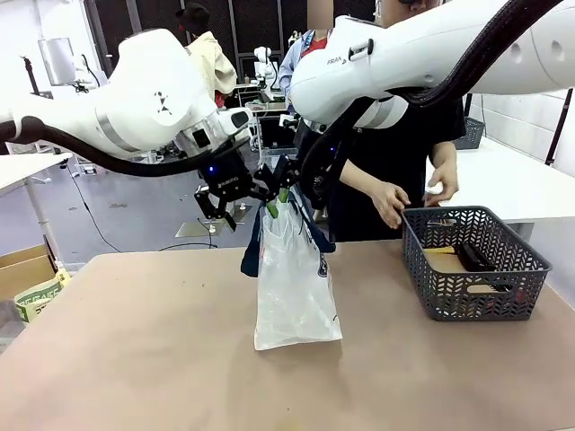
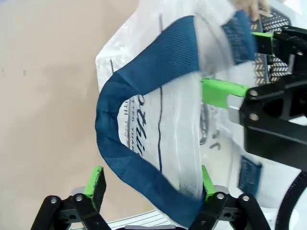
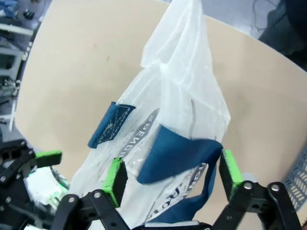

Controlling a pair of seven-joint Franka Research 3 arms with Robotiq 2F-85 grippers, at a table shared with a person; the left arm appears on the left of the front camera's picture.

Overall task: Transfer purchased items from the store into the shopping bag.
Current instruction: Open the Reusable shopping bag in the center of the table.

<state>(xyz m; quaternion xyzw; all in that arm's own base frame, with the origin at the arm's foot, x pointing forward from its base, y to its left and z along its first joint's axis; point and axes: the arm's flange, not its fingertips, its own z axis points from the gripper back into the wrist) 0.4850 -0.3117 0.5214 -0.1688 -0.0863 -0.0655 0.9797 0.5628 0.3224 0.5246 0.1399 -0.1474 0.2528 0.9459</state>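
1. Two tools, left tool (image 2: 151,179) and right tool (image 3: 172,172), meeting at the top of the shopping bag (image 1: 292,287).
2. Both spread open, navy handles (image 2: 144,81) looped between the fingers.
3. Bag upright on worktop (image 1: 135,341), left of lattice basket (image 1: 449,301) holding purchased items (image 1: 472,259).

Crinkly translucent plastic shopping bag (image 1: 296,296)

1. the front camera is fixed between the arms at the robot's edge of the table (image 1: 135,359). it looks across at the person (image 1: 395,135) on the far side, from a middling distance.
2. the left wrist camera looks along the left gripper (image 2: 151,184), close up against the shopping bag (image 2: 158,120), with tabletop beyond.
3. the right wrist camera looks down along the right gripper (image 3: 171,175), just as close, from the bag's other side.
4. all three views share the bag and the tan tabletop.
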